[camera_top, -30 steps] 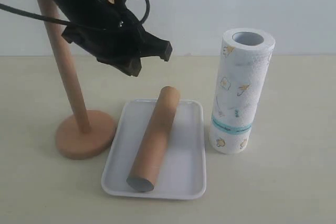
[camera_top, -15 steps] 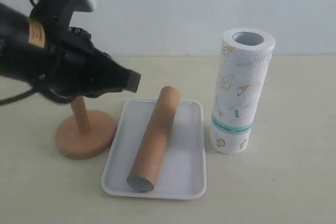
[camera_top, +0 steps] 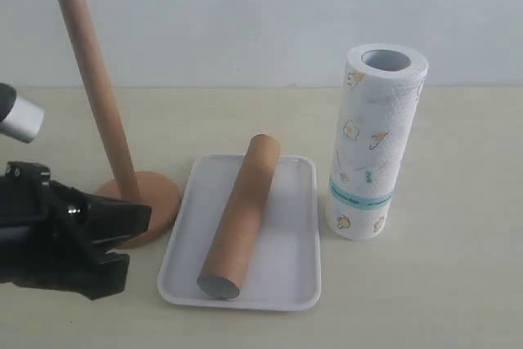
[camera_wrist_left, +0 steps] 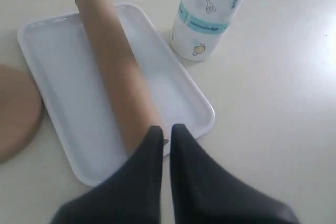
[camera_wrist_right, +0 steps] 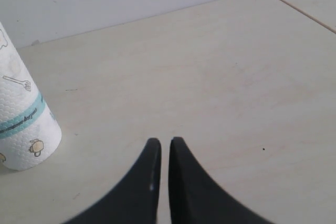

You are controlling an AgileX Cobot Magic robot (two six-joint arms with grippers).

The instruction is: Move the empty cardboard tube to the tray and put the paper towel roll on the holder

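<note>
nearest to me, at the near left, is my left claw (camera_wrist_left: pixel 166 132). its two fingers are pressed together and hold nothing. it hangs high, just in front of the holder's base. my right claw (camera_wrist_right: pixel 161 142) is also closed to a thin slit and empty. it is over bare table (camera_wrist_right: pixel 220 77) on the right side, with the foot of the roll near it.

next comes the tray (camera_top: pixel 290 239), in the middle. the empty cardboard tube (camera_top: pixel 241 214) lies in it lengthwise, near end inside and far end resting on the far rim, a little over it. i judge this half of the task is done.

right of the tray, just beside it but not touching, the paper towel roll (camera_top: pixel 372 145) stands upright with its hollow core open to the top. this is the thing to take now. i expect it is light but bulky, soft under pressure, and the outer sheet can slide or unwind. it is thick, so i think closing around the whole body is doubtful. better is one finger down in the core and one outside, pinching the wall near the top. it also stays upright this way, ready to go over the rod.

far left is the holder (camera_top: pixel 98 96), its rod bare. the rod looks a bit leaning in the exterior view; maybe this is only the camera. the core must meet the rounded top straight, or the light stand may tip.
</note>
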